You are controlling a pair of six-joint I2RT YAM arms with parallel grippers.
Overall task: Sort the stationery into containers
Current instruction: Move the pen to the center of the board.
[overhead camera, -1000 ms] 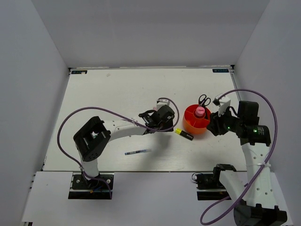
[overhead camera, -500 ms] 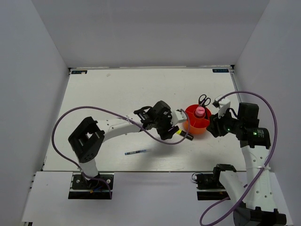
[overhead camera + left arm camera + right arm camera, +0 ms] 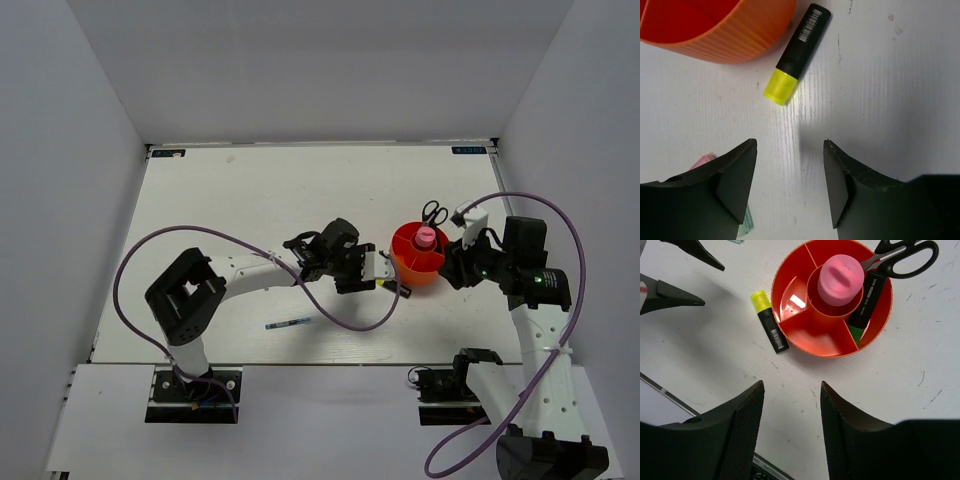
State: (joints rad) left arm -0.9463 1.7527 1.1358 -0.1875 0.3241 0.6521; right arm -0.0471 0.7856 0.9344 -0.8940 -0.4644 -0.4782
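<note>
Toward the left of the table (image 3: pixel 250 200), near its front edge, a thin pen (image 3: pixel 293 322) lay alone, well apart from everything else. Right of it the left gripper (image 3: pixel 789 145) hung low over the surface with its two black fingers (image 3: pixel 735 170) spread wide and nothing between them. In the left wrist view, a bit of a pink marker (image 3: pixel 705 161) and a bit of a pale green marker (image 3: pixel 745 225) peeked out from under the left-hand finger, most of each hidden.

Just ahead of those open fingers lay the yellow marker (image 3: pixel 797 52), flat on the table, its yellow cap toward the gripper and its black barcoded barrel angled away, close beside the wall of the orange-red cup (image 3: pixel 740 35). Whether the two touched could not be told.

The cup (image 3: pixel 815 340) stood upright. Its centre ring held the fat pink tube (image 3: pixel 841 280), standing on end. The green-black marker (image 3: pixel 865 302) leaned in the outer compartment on the right-hand side in the right wrist view, and the black-handled scissors (image 3: pixel 900 260) sat in that same compartment, handles sticking out past the rim.

Farthest right, the right gripper (image 3: pixel 790 385) hovered above the table just beside the cup, fingers apart and holding nothing.
</note>
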